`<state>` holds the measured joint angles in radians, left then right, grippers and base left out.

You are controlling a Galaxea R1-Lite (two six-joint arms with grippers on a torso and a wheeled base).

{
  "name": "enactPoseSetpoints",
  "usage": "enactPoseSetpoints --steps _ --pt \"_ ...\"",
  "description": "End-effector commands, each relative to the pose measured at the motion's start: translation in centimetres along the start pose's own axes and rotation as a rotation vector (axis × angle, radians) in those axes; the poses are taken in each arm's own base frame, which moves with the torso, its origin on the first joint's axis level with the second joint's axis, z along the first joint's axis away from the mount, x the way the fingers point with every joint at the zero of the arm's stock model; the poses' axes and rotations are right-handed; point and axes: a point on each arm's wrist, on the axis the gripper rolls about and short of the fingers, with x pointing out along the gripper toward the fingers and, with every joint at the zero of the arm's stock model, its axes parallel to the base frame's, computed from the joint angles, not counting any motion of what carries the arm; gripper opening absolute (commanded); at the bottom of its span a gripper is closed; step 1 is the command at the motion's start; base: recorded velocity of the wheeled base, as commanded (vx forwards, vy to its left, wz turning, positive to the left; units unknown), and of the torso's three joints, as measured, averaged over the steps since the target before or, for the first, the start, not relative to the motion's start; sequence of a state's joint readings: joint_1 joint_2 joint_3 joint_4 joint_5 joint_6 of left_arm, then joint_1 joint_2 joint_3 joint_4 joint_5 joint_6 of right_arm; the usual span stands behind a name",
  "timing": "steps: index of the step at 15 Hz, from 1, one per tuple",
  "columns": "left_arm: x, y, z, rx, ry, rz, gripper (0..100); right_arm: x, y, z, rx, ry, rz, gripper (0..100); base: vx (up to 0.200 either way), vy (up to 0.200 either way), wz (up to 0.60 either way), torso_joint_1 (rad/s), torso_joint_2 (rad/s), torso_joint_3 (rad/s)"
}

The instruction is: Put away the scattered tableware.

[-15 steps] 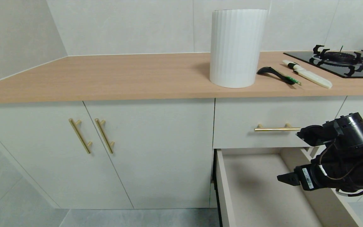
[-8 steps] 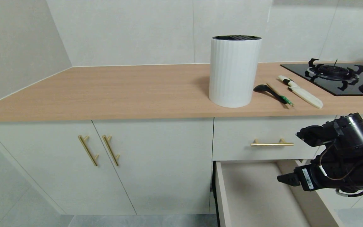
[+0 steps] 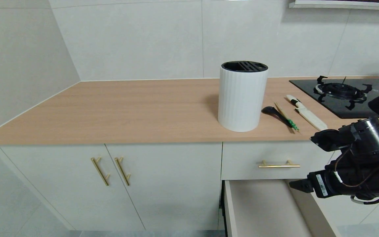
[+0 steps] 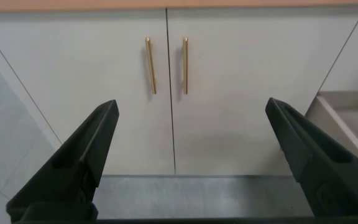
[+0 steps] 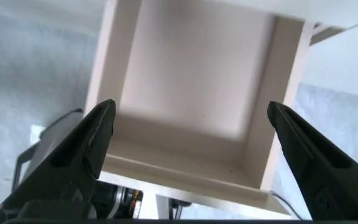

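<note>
Tableware: spoon (image 3: 269, 111), chopsticks (image 3: 279, 109) and knife (image 3: 306, 114) lie near the counter's (image 3: 127, 108) front edge, just right of the holder (image 3: 242, 98). I read the left end effector (image 4: 191, 109) spread, empty, facing cabinet doors (image 4: 229, 93); right end effector (image 5: 191, 109) spread, empty, over the open drawer (image 5: 191, 74).

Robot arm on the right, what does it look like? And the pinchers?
The right arm is black, with a round drum-shaped joint, thin black and white cables, and a white barcode sticker. Both the left gripper and right gripper have two black, wedge-shaped fingers.
</note>
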<state>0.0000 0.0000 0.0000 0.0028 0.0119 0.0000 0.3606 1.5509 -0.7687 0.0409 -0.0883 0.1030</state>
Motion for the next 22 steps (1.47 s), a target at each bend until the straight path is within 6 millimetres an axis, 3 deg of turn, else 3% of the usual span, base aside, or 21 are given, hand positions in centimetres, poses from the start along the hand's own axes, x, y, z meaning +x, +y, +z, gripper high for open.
enactPoseSetpoints --steps 1,5,8,10,11,14,22 --pt "0.0 0.0 0.0 0.000 0.002 0.000 100 -0.3 0.1 1.1 0.002 -0.088 0.006 100 0.000 0.000 0.00 0.061 -0.14 -0.095" --pt "0.0 0.0 0.0 0.000 0.002 0.000 100 -1.7 -0.6 8.1 -0.026 -0.338 -0.044 100 0.000 0.000 0.00 0.010 -0.02 -0.012" --pt "0.0 0.0 0.0 0.000 0.002 0.000 100 -2.8 -0.6 11.7 -0.009 -0.392 -0.067 100 0.000 0.000 0.00 0.000 0.00 0.000" --pt "0.0 0.0 0.0 0.000 0.002 0.000 100 -2.0 -0.9 11.8 0.016 -0.375 -0.064 100 0.000 0.000 0.00 0.000 0.00 0.000" --pt "0.0 0.0 0.0 0.000 0.002 0.000 100 0.6 -1.0 11.2 0.028 -0.304 -0.084 100 0.000 0.000 0.00 0.000 0.00 0.000" --pt "0.0 0.0 0.0 0.000 0.002 0.000 100 3.2 -2.1 12.1 0.089 -0.282 -0.132 100 0.000 0.000 0.00 0.000 0.00 0.000" --pt "0.0 0.0 0.0 0.000 0.002 0.000 100 5.7 -2.9 12.5 0.137 -0.245 -0.189 100 0.000 0.000 0.00 0.000 0.00 0.000"
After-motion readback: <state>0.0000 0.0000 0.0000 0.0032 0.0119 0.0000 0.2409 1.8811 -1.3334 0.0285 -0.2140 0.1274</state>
